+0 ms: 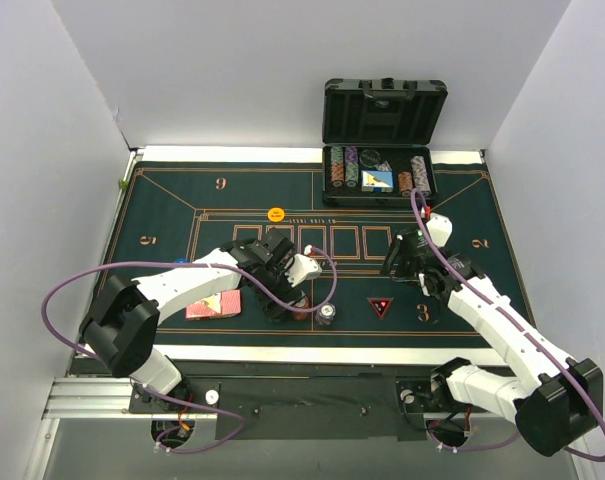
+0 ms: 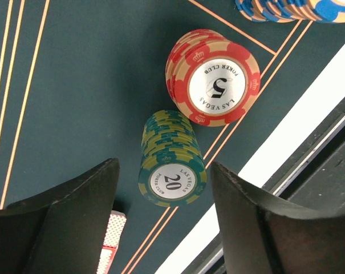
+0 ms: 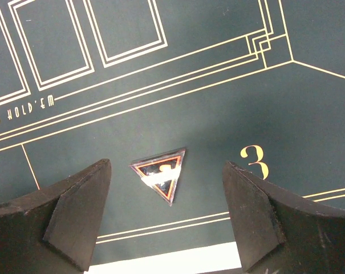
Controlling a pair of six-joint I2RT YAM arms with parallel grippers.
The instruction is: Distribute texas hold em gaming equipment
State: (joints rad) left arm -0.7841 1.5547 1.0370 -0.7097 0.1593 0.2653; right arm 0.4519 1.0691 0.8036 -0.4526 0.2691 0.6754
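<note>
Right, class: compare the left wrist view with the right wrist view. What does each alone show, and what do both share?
Left wrist only: a green chip stack marked 20, a red chip stack marked 5, and a card corner. Right wrist only: a triangular marker and a printed 3. Both: the green felt mat with orange lines, and two black fingers standing apart.

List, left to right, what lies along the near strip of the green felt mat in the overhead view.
Pile of pink-red-backed playing cards → blue-and-orange-edged stack of round poker chips → red-edged triangular marker → printed orange numeral 3. Omitted: the green chip stack and red chip stack, overlapped by the white left arm.
</note>
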